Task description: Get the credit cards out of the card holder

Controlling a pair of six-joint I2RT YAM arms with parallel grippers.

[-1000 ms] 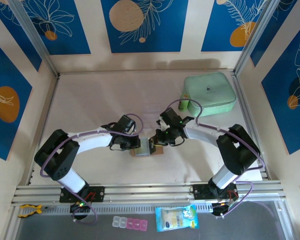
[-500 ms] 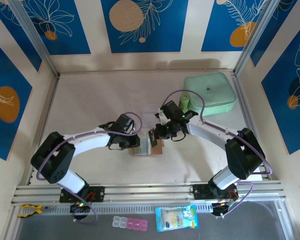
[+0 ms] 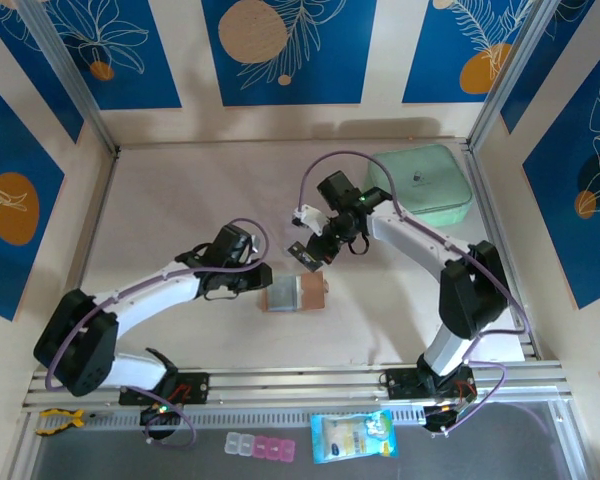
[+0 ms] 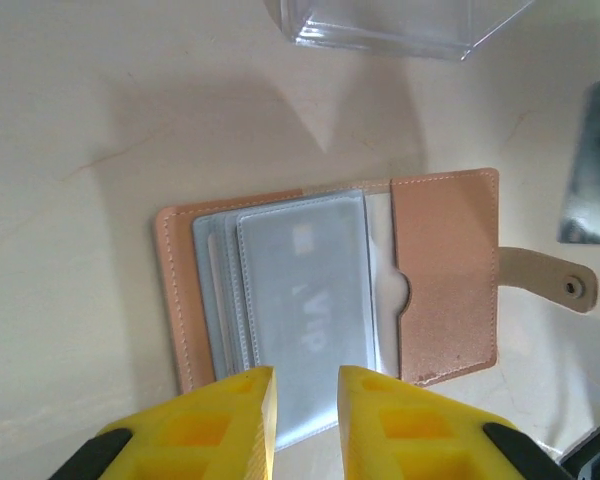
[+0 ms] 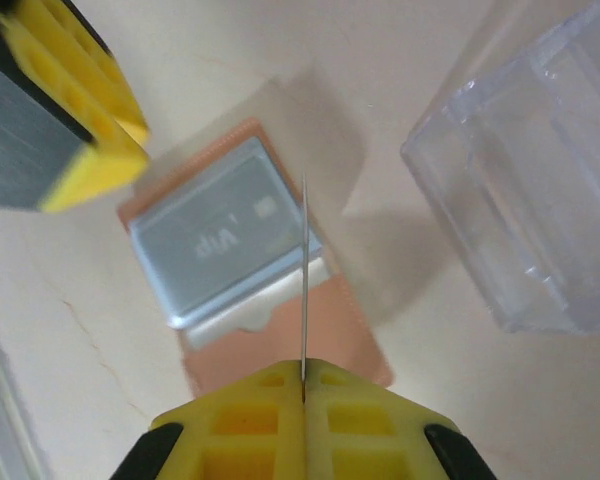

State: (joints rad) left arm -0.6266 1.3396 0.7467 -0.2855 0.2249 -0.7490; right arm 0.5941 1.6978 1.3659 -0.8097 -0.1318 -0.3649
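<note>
The jaws of the right gripper (image 5: 303, 385) are pinching one credit card (image 5: 303, 270) by its long edge, so that the card is standing edge-on as a thin line above the table (image 3: 180, 200). The jaws of the left gripper (image 4: 306, 400) are standing slightly parted with nothing between them, hovering above the table by the left end of the card holder (image 4: 445, 280).

The card holder is lying open and flat near the middle of the table, between the two arms, with a clear box (image 5: 520, 190) just beside it. A sleeved card (image 4: 300, 310) is sitting in the top grey pocket (its pale print is showing through the plastic).

Judging by looks, the cards are behaving as light, stiff, slick pieces of plastic, so a firm pinch on an exposed edge is looking safer than a flat squeeze. The holder itself is appearing soft and light, and it is likely to slide or lift with the card unless one gripper is pressing its leather flap down. The notch in the tan pocket is offering the easiest place to catch a card's edge.
</note>
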